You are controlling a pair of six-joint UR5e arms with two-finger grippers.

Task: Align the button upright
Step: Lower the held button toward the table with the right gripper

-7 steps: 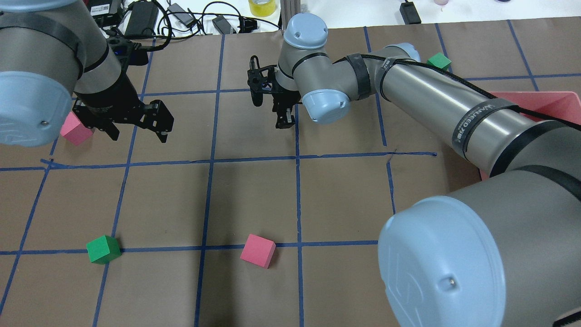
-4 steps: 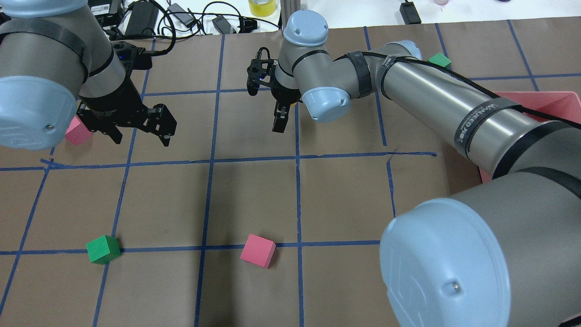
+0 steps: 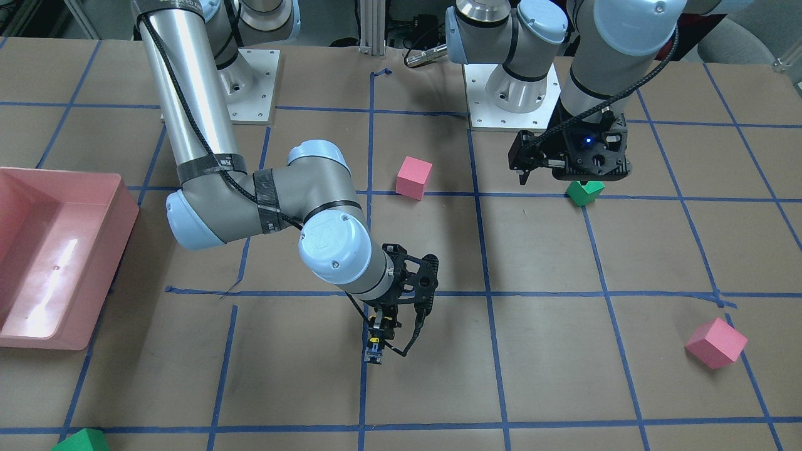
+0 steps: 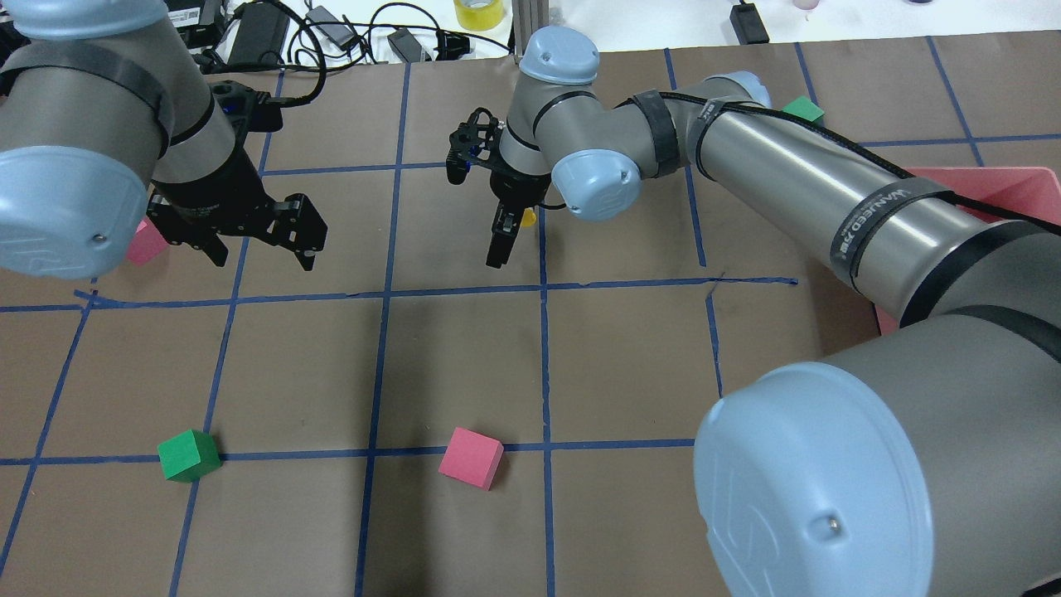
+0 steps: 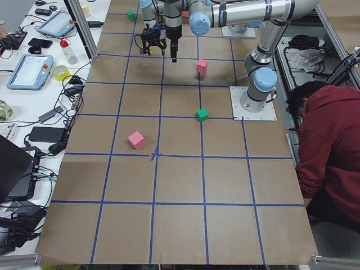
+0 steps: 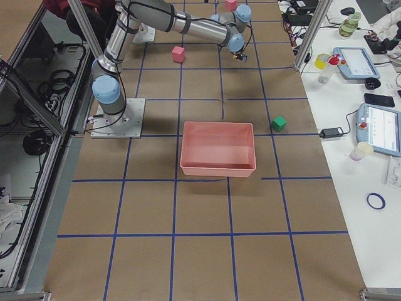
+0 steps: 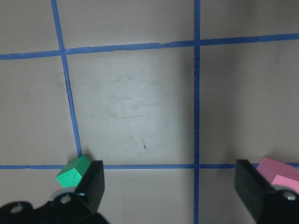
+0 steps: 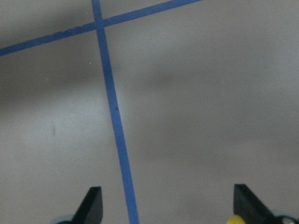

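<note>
The button (image 3: 374,347) is a tiny piece with a yellow cap (image 4: 527,218), sitting at the tips of my right gripper (image 3: 377,335), clear of the blue tape line mid-table. In the right wrist view the gripper (image 8: 168,207) has its fingers wide apart and is open. The yellow cap (image 8: 235,219) peeks out beside the inner edge of one finger. Whether the button rests on the paper or clings to that finger, I cannot tell. My left gripper (image 4: 261,249) hangs open and empty above the table, well off to the side.
A pink bin (image 3: 37,338) stands at the table's right end. One green cube (image 3: 584,192) lies below the left gripper, another (image 4: 802,109) at the far right. Pink cubes (image 4: 471,458) (image 3: 715,342) lie near the robot and left. Cables and clutter line the far edge.
My right wrist has turned and swung its fingers a little left and toward the robot; the yellow cap now shows beside them. The left gripper drifted slightly right.
</note>
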